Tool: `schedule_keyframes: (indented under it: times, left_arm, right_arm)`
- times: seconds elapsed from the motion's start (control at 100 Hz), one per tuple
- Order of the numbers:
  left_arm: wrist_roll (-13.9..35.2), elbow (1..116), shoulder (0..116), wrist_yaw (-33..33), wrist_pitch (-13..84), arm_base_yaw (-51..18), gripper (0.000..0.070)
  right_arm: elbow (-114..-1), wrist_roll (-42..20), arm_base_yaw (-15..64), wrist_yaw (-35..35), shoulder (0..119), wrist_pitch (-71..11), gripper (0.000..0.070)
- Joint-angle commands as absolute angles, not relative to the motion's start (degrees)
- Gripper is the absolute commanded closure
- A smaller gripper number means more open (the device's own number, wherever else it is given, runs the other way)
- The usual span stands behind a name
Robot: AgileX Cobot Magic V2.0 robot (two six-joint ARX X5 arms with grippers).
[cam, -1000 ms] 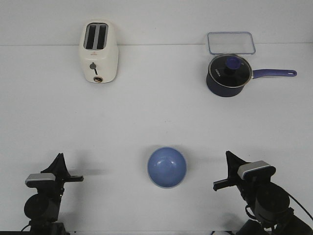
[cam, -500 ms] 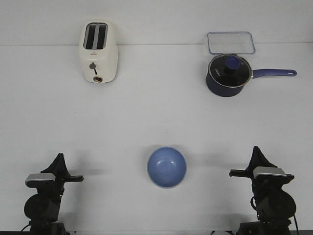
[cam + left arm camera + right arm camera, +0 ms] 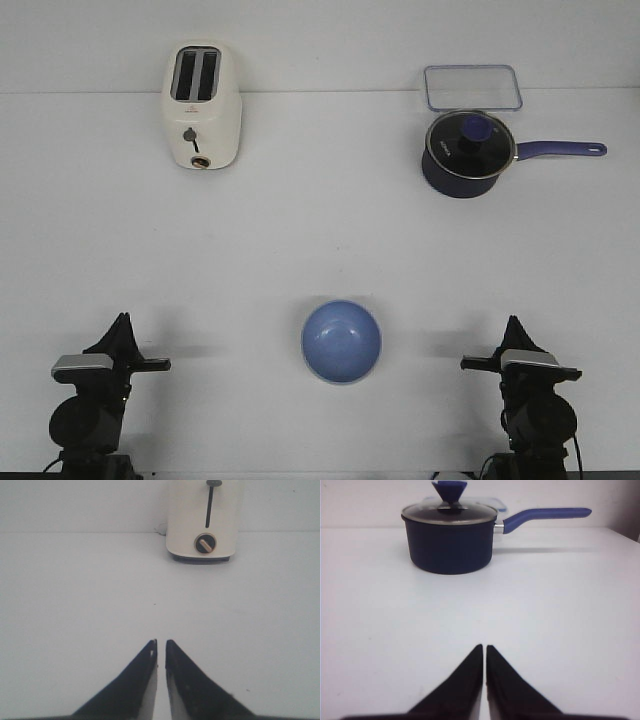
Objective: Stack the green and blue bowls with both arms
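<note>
The periwinkle blue bowl (image 3: 341, 341) sits upright on the white table near the front, midway between my two arms. No green bowl shows in any view. My left gripper (image 3: 121, 322) is at the front left, shut and empty, well apart from the bowl; in the left wrist view (image 3: 160, 642) its tips nearly touch over bare table. My right gripper (image 3: 514, 325) is at the front right, shut and empty, also apart from the bowl; in the right wrist view (image 3: 484, 647) its tips are together.
A cream toaster (image 3: 201, 105) stands at the back left, also in the left wrist view (image 3: 205, 520). A dark navy lidded saucepan (image 3: 465, 155) with a long handle is at the back right, with a clear lid (image 3: 472, 87) behind it.
My right arm has swung from leaning towards the bowl to pointing straight ahead, settling a little left of half a second ago. The left arm and the blue bowl have not moved.
</note>
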State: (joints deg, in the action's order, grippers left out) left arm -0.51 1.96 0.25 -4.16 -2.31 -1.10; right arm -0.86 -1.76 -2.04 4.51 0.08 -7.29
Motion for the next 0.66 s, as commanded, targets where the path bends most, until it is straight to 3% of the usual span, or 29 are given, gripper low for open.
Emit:
schedule_keyframes:
  times: [0.0, 0.65]
  left_arm:
    - [-0.4, 0.8, 0.2, -4.0, -2.9, -1.1, 0.0685]
    - [-0.4, 0.8, 0.2, -4.0, -2.9, -1.1, 0.0685]
  right_arm:
    - [-0.7, -1.9, -2.1, 4.4, 0.1, -6.8, 0.0689]
    - [-0.7, -1.8, -2.1, 4.5, 0.1, -6.0, 0.0689]
